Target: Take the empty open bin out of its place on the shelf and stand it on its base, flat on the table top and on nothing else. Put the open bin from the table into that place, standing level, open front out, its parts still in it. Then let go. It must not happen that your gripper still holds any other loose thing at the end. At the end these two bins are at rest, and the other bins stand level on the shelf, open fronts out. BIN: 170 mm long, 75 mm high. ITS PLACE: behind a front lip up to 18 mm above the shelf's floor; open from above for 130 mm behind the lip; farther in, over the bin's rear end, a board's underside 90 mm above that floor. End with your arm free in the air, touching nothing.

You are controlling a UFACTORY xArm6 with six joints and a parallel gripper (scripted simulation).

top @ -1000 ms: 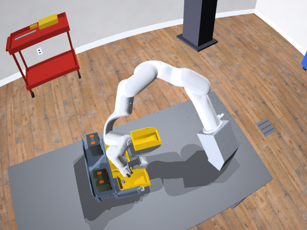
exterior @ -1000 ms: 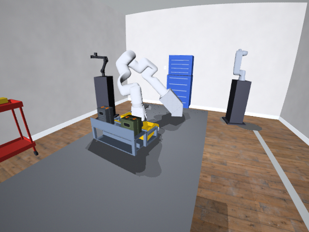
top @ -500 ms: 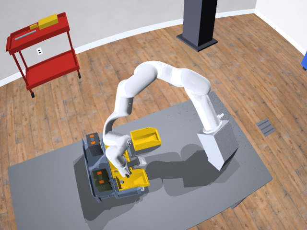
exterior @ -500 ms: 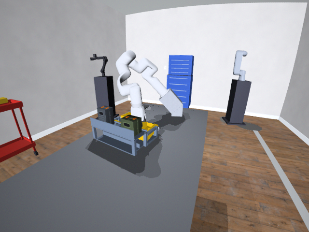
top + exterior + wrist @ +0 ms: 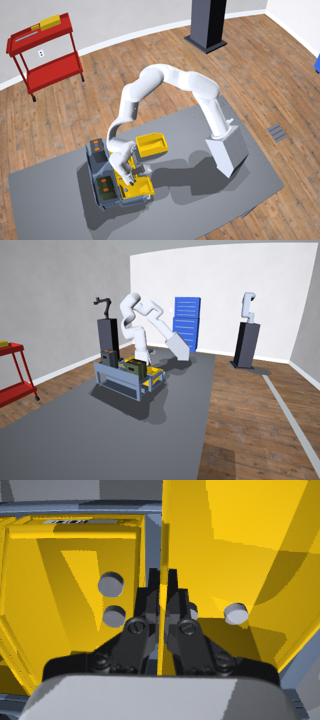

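Black two-fingered hand point(image 5: 162, 587) pinching the thin side wall of the yellow open plastic bin point(image 5: 139, 187) holding grey round parts — seating it in the grey-blue shelf point(image 5: 90, 170), likely releasing next.

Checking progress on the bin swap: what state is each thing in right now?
Gripper: fingers shut on the parts bin's thin wall.
Parts bin: on the shelf, discs inside.
Empty bin: off the shelf, upright.
Dark boxes: upright on the shelf.
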